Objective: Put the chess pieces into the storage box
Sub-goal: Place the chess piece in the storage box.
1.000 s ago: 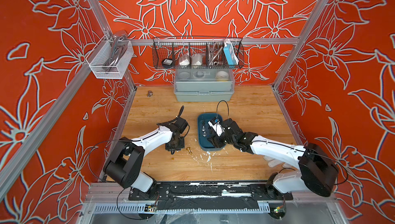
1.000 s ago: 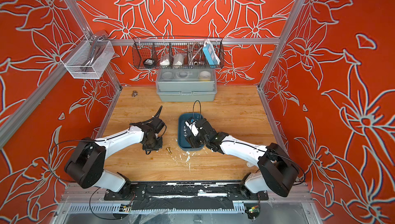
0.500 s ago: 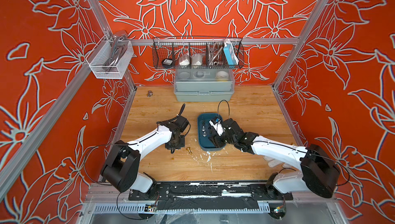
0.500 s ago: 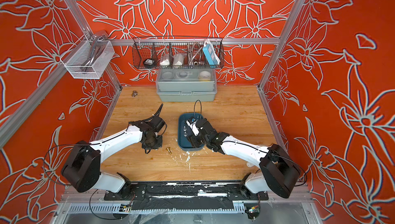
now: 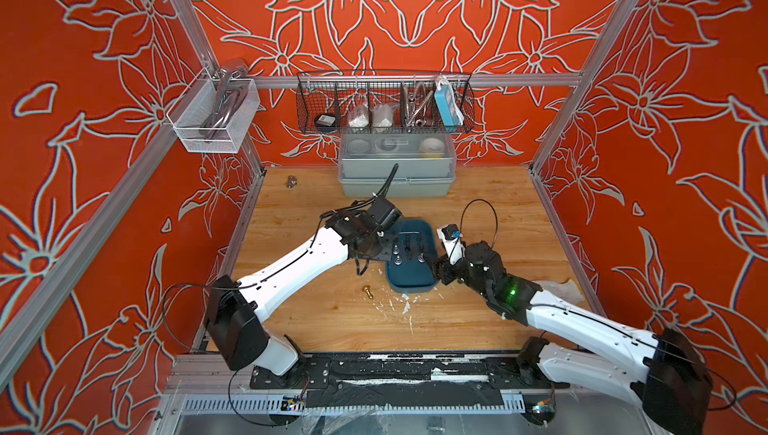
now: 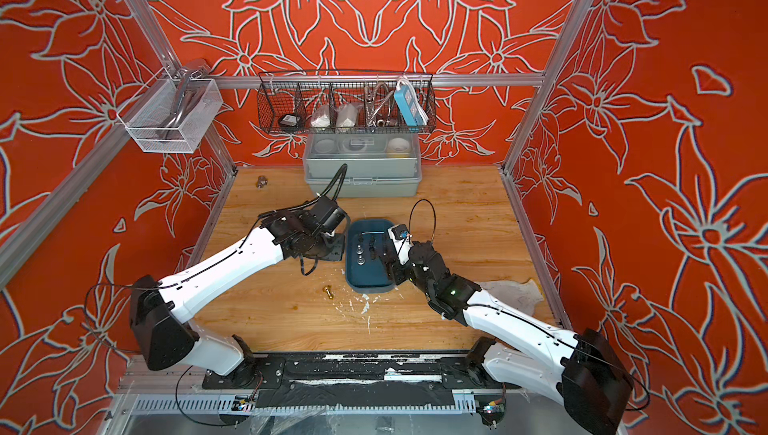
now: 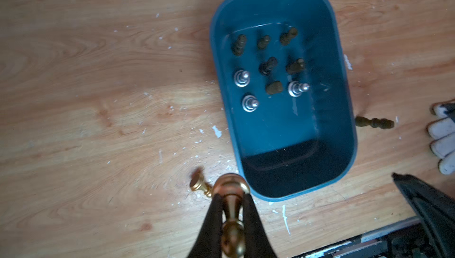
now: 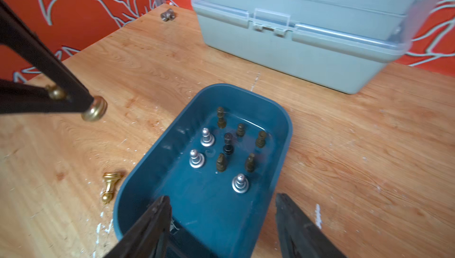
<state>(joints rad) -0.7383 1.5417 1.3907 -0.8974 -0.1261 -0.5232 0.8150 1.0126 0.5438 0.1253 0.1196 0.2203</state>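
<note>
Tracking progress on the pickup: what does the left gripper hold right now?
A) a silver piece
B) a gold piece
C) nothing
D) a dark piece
B: in the left wrist view, the left gripper is clamped on a gold chess piece.

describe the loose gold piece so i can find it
On the wooden table, find the teal storage box. Outside its near corner, toward the left arm, a gold chess piece lies tipped over; the other gold one is clamped in the left gripper.
</note>
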